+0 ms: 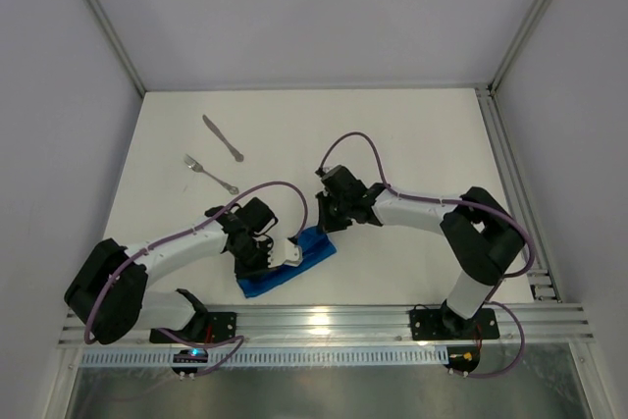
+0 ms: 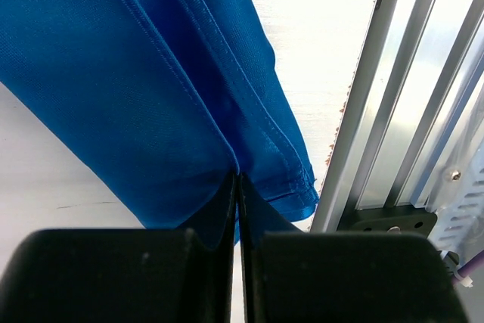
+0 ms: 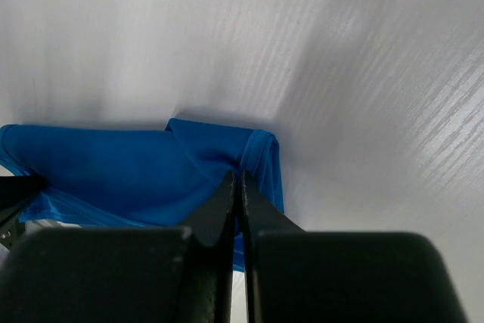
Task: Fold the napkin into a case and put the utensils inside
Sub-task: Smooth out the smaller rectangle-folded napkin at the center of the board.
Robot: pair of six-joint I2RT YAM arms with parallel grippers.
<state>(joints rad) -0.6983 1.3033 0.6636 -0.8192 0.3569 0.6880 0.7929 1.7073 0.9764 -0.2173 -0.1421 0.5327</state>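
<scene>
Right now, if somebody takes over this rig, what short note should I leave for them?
Left gripper: shut on a fold of the blue napkin.
Right gripper: shut on a corner of it.
Knife and fork: lying on the table, far left, apart from the napkin.
Done: napkin folded into a narrow strip near the arm bases.
Left: finish the case, then put both utensils inside.
</scene>
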